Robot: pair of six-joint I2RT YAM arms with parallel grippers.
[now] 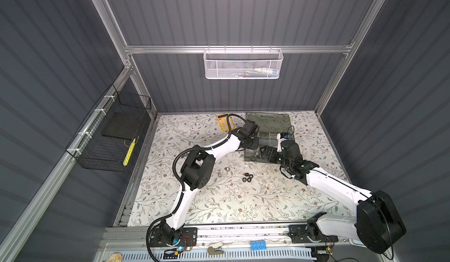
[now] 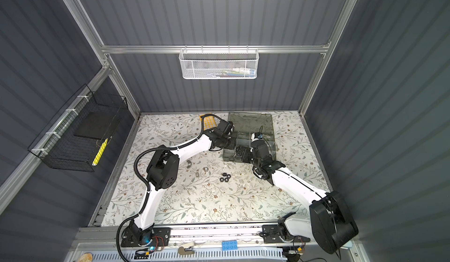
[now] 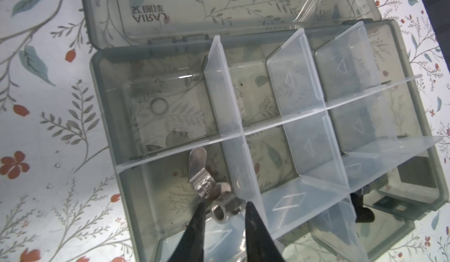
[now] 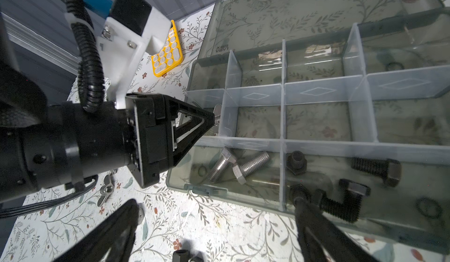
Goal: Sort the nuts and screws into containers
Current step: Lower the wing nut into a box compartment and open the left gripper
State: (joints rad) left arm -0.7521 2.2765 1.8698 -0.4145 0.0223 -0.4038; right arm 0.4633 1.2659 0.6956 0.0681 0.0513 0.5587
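The smoky grey organizer box (image 1: 267,121) (image 2: 250,121) lies open at the back of the table. My left gripper (image 3: 222,208) (image 1: 253,142) reaches into an end compartment (image 3: 155,187), its jaws slightly apart. A silver hex nut (image 3: 220,214) lies between the fingertips, with a small gap on one side. A silver wing nut (image 3: 199,173) rests beside it. My right gripper (image 4: 216,199) (image 1: 264,152) hangs wide open and empty over the box's front edge. Silver screws (image 4: 219,165) and black screws (image 4: 377,170) lie in front compartments. Black nuts (image 1: 247,176) (image 2: 225,177) and silver nuts (image 1: 227,169) sit on the table.
A yellow calculator (image 1: 222,123) (image 4: 168,56) lies left of the box lid. A wing nut (image 4: 107,189) lies on the table under the left arm. A white mesh basket (image 1: 243,64) hangs on the back wall, a black wire basket (image 1: 109,136) on the left wall.
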